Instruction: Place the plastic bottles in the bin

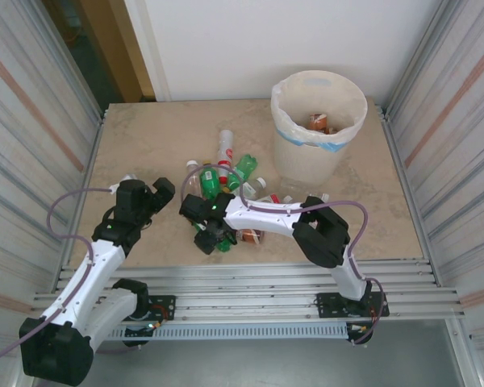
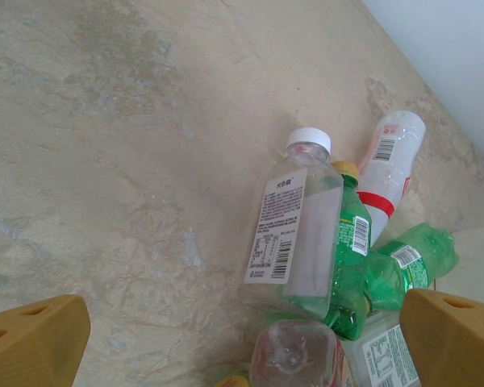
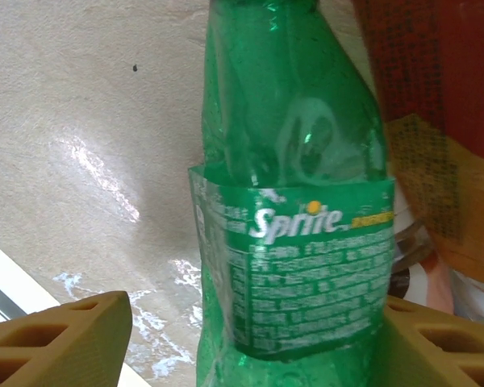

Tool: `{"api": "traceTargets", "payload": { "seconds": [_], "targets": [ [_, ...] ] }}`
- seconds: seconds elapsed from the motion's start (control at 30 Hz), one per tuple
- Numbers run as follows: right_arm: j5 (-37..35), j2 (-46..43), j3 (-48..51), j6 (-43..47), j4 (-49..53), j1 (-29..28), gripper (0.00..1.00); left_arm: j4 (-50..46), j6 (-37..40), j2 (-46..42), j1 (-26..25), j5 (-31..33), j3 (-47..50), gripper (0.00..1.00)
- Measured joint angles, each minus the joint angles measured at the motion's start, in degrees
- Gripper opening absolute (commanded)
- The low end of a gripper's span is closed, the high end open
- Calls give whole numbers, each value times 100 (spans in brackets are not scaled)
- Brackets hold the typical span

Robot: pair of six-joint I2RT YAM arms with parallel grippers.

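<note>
Green Sprite bottle (image 3: 294, 201) lay on the surface, near-left of the bin (image 1: 306, 165) and well apart from it. Its long axis ran straight out between the right hand (image 1: 210, 235) fingers. That hand was half-wide, touching one side, not gripping. Left hand (image 1: 161, 193) was wide, empty and farther from the bin.

You get bright, even light with soft shadows, plus white glare streaks on the table (image 3: 81, 97) at the right wrist view's lower left.

bare table (image 1: 145, 145) left of the bottle pile (image 1: 212, 182); bin (image 1: 306, 165) blocks far right.
</note>
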State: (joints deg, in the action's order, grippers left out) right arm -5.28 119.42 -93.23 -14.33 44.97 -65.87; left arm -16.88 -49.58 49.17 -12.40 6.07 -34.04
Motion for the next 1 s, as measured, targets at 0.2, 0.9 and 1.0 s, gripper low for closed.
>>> {"api": "traceTargets", "payload": {
  "seconds": [0.2,0.9,1.0],
  "targets": [
    [63,177,-90,46,-11,-2,59,0,0,-2,9,-2,0,99],
    [22,306,-173,153,22,33,22,0,0,0,46,-4,0,99],
    [-35,122,-173,153,50,48,20,0,2,0,46,-4,0,99]
  ]
}}
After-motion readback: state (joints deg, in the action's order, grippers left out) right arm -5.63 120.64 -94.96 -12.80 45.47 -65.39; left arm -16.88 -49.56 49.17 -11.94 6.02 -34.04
